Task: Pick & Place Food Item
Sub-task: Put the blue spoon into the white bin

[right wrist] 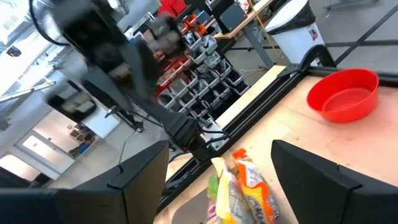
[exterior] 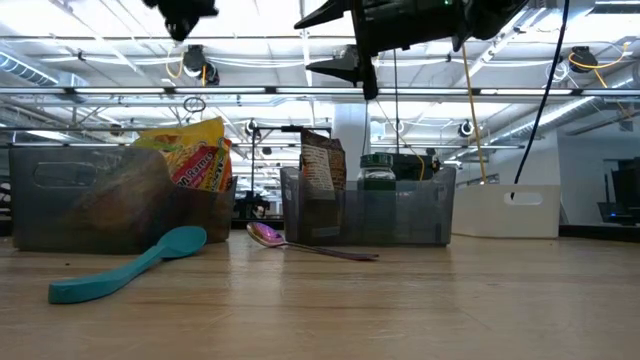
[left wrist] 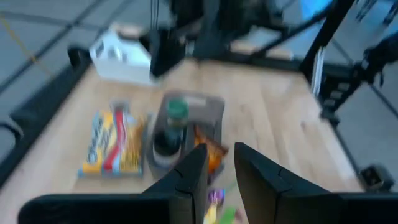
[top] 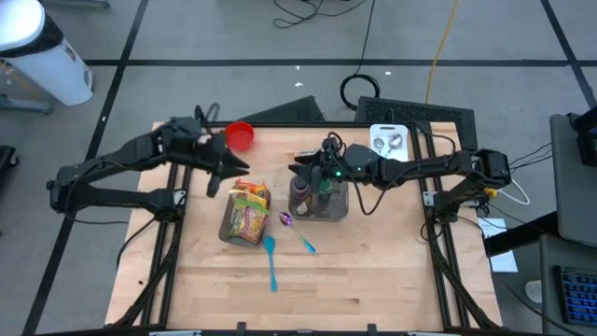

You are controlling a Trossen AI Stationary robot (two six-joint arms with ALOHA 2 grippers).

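Both arms are up off the surface (top: 373, 280) here. The left pincer (top: 216, 179) hangs over the far-left part, fingers only narrowly apart with nothing between them. The right pincer (top: 300, 170) is spread wide and empty, sitting above the right bin (top: 338, 207).

Candy bag (top: 246, 213) looks like the food item. It's standing in the left bin (exterior: 90, 200), sticking out the top, long axis running near-to-far in the overhead shot. It lies just nearward and a bit right of the left pincer, so I'd guess the left arm is the closer one, though the right pincer isn't far off either.

Right bin holds a green-capped jar (exterior: 377, 172), a dark jar (top: 300, 198) and a brown packet (exterior: 319, 165). Teal spoon (top: 270, 259) and purple spoon (top: 297, 231) lie loose on the surface nearer the front. Red bowl (top: 241, 136) is at the far edge.
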